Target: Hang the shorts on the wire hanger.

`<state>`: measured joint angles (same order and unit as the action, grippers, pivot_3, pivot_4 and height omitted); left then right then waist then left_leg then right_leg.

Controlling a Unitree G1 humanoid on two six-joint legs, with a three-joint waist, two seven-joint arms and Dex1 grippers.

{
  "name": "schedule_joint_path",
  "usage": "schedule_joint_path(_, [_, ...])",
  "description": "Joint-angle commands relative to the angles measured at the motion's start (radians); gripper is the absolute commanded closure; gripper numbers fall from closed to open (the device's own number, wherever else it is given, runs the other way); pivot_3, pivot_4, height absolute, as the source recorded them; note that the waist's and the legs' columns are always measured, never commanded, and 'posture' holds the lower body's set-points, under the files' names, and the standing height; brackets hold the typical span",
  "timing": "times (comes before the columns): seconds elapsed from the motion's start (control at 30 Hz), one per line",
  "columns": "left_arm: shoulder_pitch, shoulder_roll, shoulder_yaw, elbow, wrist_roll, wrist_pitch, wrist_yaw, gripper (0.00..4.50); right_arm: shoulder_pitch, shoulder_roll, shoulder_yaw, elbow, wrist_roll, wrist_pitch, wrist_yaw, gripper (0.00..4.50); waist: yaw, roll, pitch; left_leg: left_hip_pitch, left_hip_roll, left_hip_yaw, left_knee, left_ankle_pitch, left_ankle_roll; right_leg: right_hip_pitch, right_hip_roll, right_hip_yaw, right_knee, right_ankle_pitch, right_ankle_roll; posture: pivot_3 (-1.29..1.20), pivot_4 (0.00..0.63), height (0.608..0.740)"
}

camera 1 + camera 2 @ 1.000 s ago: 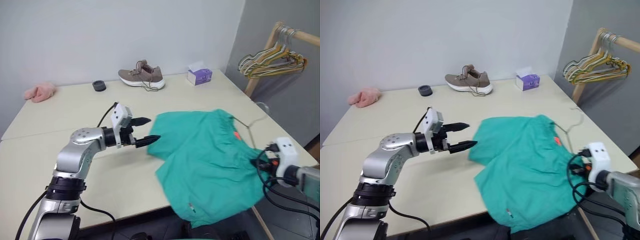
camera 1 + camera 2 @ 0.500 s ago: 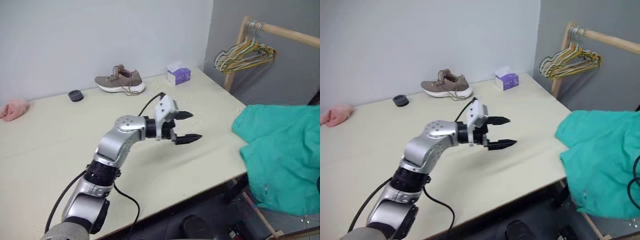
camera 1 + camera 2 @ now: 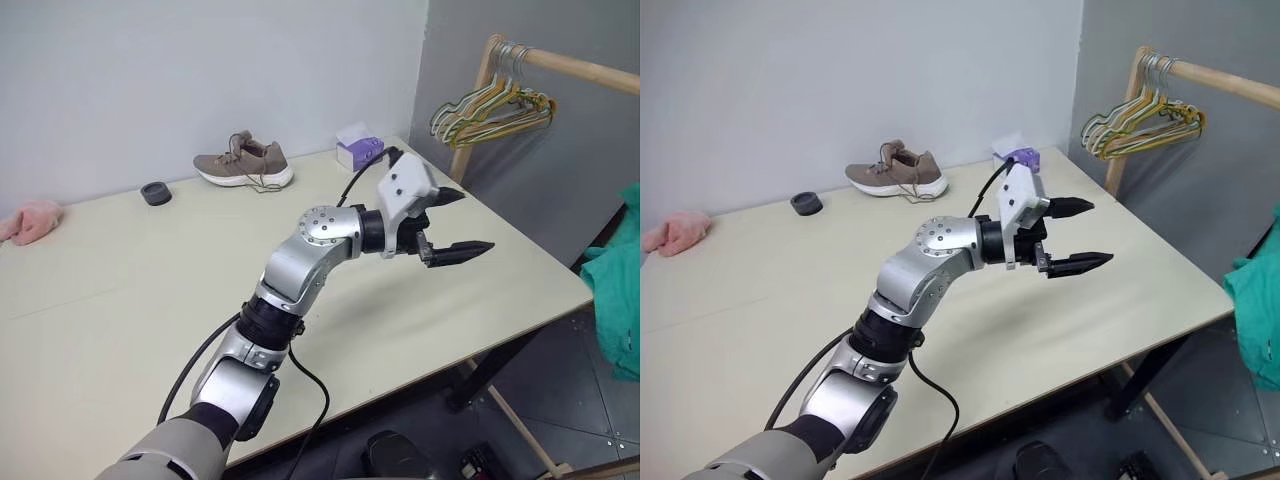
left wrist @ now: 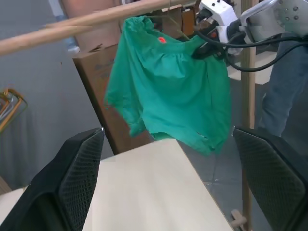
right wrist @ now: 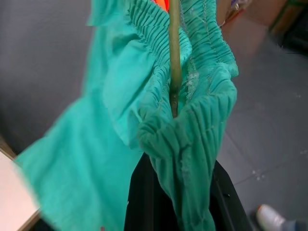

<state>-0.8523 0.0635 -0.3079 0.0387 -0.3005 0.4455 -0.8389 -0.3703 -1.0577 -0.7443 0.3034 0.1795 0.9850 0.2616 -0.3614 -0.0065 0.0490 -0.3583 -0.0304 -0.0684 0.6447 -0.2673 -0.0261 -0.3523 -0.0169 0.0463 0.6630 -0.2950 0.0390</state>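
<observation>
I'm holding the shorts (image 4: 168, 91) in the air off the counter's (image 3: 480, 300) edge, beside the wooden rail (image 4: 72, 21); their gathered waistband is bunched around the thin wire hanger (image 5: 174, 53). The right gripper's (image 4: 211, 45) fingers are clamping shut on waistband and wire. Seemingly only the hook's placing is remaining. The left gripper's (image 3: 452, 222) fingers are standing wide, empty.
</observation>
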Motion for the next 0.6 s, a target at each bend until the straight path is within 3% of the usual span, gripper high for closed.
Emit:
schedule_joint_path(0.03, [-0.037,-0.014,-0.010,-0.002,0.022,-0.044,0.000,0.01,-0.098,-0.063,0.032,0.079,0.017,-0.007,0.016,4.50,-0.001,0.001,0.001,0.000,0.000,0.002,0.000,0.000,0.001,0.000,0.000,0.001,0.000,0.000,0.000,-0.37,0.021,0.740])
schedule_joint_path(0.27, [-0.054,-0.042,-0.004,0.002,0.015,-0.042,0.001,0.01,-0.215,-0.050,0.058,0.148,0.077,0.180,0.037,4.50,0.002,0.002,0.001,0.001,-0.001,0.006,0.000,-0.001,0.001,0.000,-0.001,0.003,-0.002,0.001,0.001,-0.37,0.022,0.740])
schedule_joint_path(0.6, [-0.064,-0.057,-0.003,0.020,0.014,-0.052,-0.009,0.01,-0.260,0.034,-0.035,0.020,0.122,0.339,-0.023,4.50,0.001,0.002,0.001,0.001,-0.001,0.006,0.000,-0.001,0.001,0.000,-0.002,0.004,-0.002,0.001,0.002,-0.38,0.015,0.740])
